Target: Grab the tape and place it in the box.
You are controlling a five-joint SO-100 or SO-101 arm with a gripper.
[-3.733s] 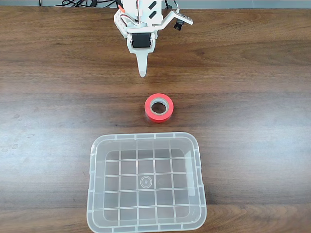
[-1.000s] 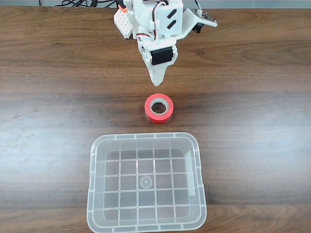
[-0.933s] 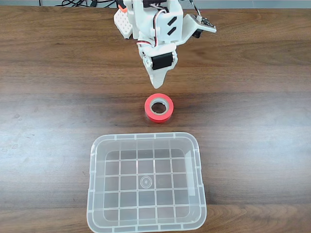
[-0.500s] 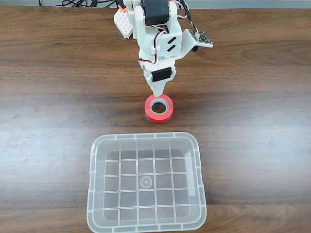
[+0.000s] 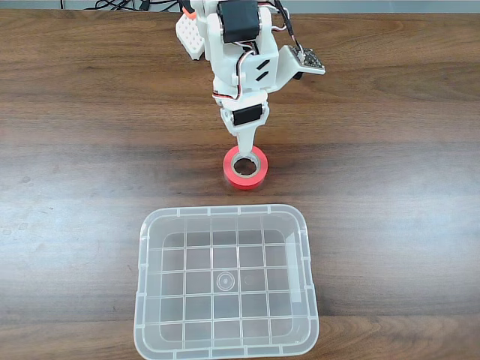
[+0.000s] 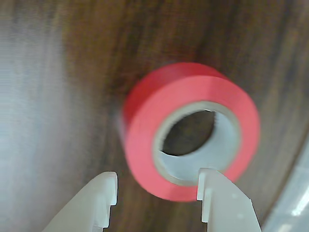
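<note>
Dark wood table; claw open astride the near wall of the tape, gripping nothing; box nearby

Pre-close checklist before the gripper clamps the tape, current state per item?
1. Jaws open: ok. In the wrist view the white two-finger gripper shows a clear gap between its fingertips.
2. Straddling the wall: ok. One fingertip sits over the grey-tan core hole of the small red-orange roll of tape, the other outside its rim.
3. Roll lying flat on the brown wooden table: ok.
4. Fingers low enough to grip: cannot tell; the wrist view is blurred.
5. Clear plastic rectangular box empty, open side up: ok.
6. Path from roll to box unobstructed: ok in the fixed view.
</note>
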